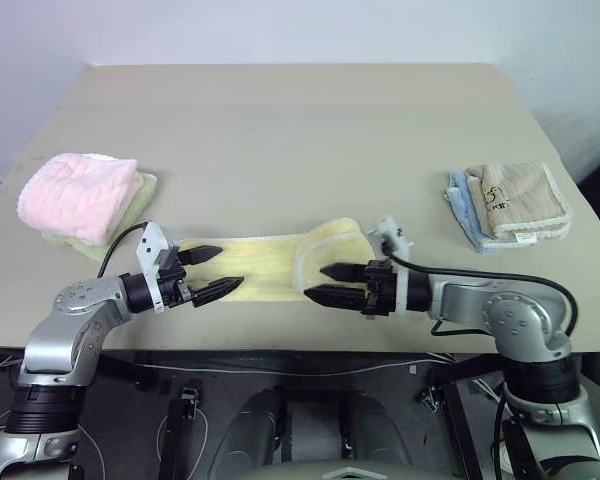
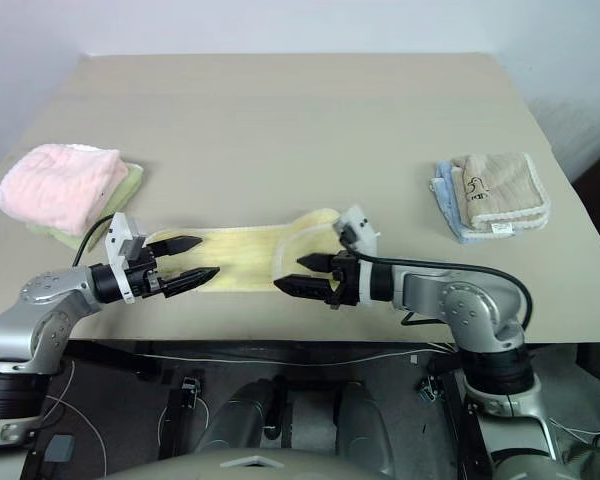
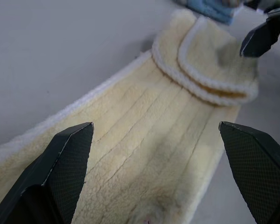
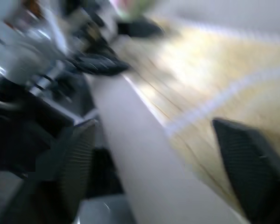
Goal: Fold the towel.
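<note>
1. The left gripper [image 1: 212,272] and right gripper [image 1: 328,283] both stand wide, holding nothing.
2. The towel [image 1: 270,265] lies flat between them, its end by the right gripper already flopped over; soft, limp and light, probably best pinched at a stitched corner.
3. No containers; beyond lie a pink towel [image 1: 78,194] and a beige towel [image 1: 520,198].

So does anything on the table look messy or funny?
A little. The yellow towel lies stretched along the table's near edge, and its right end is flopped back over itself in a loose, crooked loop, not a neat fold. Both stacks of folded towels, pink and beige, look tidy.
</note>
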`<control>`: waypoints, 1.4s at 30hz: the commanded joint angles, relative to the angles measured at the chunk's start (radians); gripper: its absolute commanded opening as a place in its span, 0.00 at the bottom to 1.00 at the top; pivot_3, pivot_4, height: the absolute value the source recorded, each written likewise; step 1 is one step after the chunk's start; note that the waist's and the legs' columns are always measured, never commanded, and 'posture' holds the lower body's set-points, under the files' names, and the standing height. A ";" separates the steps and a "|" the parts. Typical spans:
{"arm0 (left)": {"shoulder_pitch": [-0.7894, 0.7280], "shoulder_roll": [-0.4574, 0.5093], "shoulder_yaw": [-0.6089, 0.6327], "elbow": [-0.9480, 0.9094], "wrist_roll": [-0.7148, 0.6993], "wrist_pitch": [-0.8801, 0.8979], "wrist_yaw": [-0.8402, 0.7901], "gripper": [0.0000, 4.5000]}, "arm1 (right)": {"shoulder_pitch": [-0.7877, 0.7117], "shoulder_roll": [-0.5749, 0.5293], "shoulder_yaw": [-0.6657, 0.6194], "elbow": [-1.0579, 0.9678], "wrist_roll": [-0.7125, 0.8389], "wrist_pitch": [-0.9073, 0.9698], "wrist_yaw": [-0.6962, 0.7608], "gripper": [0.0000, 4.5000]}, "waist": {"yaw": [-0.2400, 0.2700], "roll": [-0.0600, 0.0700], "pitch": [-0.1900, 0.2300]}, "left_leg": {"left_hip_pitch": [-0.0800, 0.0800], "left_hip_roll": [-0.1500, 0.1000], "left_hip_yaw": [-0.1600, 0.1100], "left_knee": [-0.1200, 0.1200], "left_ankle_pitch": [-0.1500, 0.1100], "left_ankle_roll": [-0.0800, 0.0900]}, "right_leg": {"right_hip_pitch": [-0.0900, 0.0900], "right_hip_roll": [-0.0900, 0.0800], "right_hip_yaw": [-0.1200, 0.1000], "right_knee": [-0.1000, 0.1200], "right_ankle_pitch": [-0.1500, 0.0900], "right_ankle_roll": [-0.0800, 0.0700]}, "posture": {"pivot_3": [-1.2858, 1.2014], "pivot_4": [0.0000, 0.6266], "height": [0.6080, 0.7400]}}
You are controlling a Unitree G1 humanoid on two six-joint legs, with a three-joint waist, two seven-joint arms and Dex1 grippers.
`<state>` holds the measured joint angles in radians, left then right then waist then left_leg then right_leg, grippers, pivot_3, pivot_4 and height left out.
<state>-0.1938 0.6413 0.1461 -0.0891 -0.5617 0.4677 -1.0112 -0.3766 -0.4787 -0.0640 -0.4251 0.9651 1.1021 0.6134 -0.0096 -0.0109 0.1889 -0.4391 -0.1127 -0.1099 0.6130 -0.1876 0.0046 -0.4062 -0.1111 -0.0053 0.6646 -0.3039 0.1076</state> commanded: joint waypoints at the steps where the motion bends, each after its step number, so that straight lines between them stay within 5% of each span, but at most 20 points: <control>1: -0.048 -0.017 0.026 -0.007 -0.051 0.008 -0.006 1.00 | -0.033 0.038 -0.048 -0.013 0.002 -0.100 -0.006 0.93 | -0.001 0.000 0.000 | 0.000 0.000 0.000 0.000 0.000 0.000 | 0.000 0.000 0.000 0.000 0.000 0.000 | 0.52 0.24 1.00; 5: -0.122 -0.075 0.012 0.061 -0.076 -0.002 -0.023 0.86 | -0.076 0.101 -0.022 0.062 -0.099 -0.222 -0.045 0.64 | -0.004 0.000 0.000 | 0.002 0.001 0.000 0.000 0.000 0.000 | 0.002 0.001 0.000 0.000 0.001 0.000 | 0.52 0.24 1.00; 13: -0.256 -0.202 -0.135 0.241 0.058 -0.132 -0.051 0.24 | -0.097 0.180 0.053 0.262 -0.349 -0.423 -0.133 0.00 | -0.002 0.000 0.000 | 0.002 0.000 0.001 0.001 0.001 -0.001 | 0.002 0.002 0.001 0.000 0.002 0.001 | 0.52 0.24 1.00; 16: -0.338 -0.288 -0.185 0.309 0.125 -0.200 -0.002 0.01 | -0.092 0.199 0.069 0.328 -0.416 -0.479 -0.149 0.00 | 0.001 0.000 0.000 | 0.002 0.000 0.001 0.001 0.001 -0.002 | 0.002 0.003 0.001 0.001 0.002 0.001 | 0.52 0.24 1.00; 25: -0.444 -0.463 -0.232 0.333 0.172 -0.265 0.060 0.01 | -0.092 0.264 0.079 0.404 -0.488 -0.509 -0.178 0.00 | -0.008 0.000 0.000 | 0.002 0.001 0.001 0.001 0.002 -0.003 | 0.001 0.006 0.001 0.002 0.002 0.001 | 0.52 0.24 1.00; 34: -0.330 -0.344 -0.341 0.126 0.112 -0.043 -0.095 0.01 | -0.088 0.329 0.084 0.452 -0.540 -0.529 -0.213 0.00 | -0.009 0.000 -0.001 | 0.003 0.004 0.001 0.001 0.003 -0.005 | 0.001 0.009 0.002 0.004 0.004 -0.002 | 0.52 0.24 1.00; 42: -0.279 -0.323 -0.379 0.136 0.146 -0.029 -0.094 0.01 | -0.118 0.340 0.036 0.499 -0.535 -0.525 -0.227 0.00 | -0.004 0.001 -0.001 | 0.007 0.004 0.001 0.001 0.004 -0.005 | 0.005 0.009 0.002 0.004 0.005 -0.003 | 0.52 0.24 1.00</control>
<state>-0.4704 0.3179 -0.2321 0.0637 -0.4222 0.4523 -1.1073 -0.4703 -0.1457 0.0048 0.0830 0.4147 0.5908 0.3924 -0.0134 -0.0103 0.1881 -0.4313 -0.1078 -0.1092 0.6140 -0.1839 -0.0010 -0.4013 -0.1018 -0.0029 0.6684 -0.2989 0.1046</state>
